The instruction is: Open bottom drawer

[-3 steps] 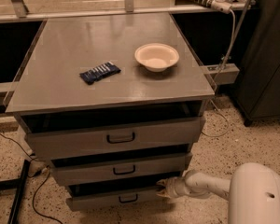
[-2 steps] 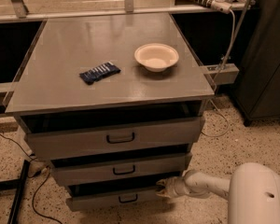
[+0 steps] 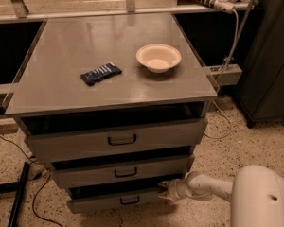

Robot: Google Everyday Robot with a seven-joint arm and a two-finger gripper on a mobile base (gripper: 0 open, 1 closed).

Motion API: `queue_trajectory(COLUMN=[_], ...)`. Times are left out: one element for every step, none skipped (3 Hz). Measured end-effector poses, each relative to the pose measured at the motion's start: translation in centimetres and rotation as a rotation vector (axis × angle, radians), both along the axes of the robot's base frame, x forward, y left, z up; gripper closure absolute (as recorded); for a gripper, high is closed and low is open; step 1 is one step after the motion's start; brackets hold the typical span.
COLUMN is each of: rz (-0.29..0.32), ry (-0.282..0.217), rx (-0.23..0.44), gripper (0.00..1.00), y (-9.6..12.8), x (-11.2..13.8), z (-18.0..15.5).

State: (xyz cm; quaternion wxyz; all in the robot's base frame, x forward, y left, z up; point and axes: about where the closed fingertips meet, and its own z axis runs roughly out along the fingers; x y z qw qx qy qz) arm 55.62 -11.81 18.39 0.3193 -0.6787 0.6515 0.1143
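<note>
The bottom drawer (image 3: 109, 202) is the lowest of three grey drawers under the cabinet top, with a small black loop handle (image 3: 129, 201). Its front stands out a little, with a dark gap above it. My gripper (image 3: 164, 191) reaches in from the right on a white arm (image 3: 213, 188) and sits at the right end of the drawer's top edge, well to the right of the handle.
The middle drawer (image 3: 123, 171) and top drawer (image 3: 118, 138) also stand out a little. A cream bowl (image 3: 158, 57) and a dark blue packet (image 3: 101, 73) lie on the grey cabinet top (image 3: 61, 86). Cables (image 3: 33, 193) lie on the floor at left. A dark cabinet (image 3: 272, 56) stands at right.
</note>
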Motion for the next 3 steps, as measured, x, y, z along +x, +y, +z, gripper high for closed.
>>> queue_trajectory(rz=[-0.022,-0.022,-0.028], ry=[0.052,0.052,0.06], rx=[0.061,0.061,0.078], gripper=[0.37,0.61,0.84], y=[-1.5,-1.4,-1.9], x=[-3.0,-3.0,-4.2], z=[-1.4,-0.8,-0.8])
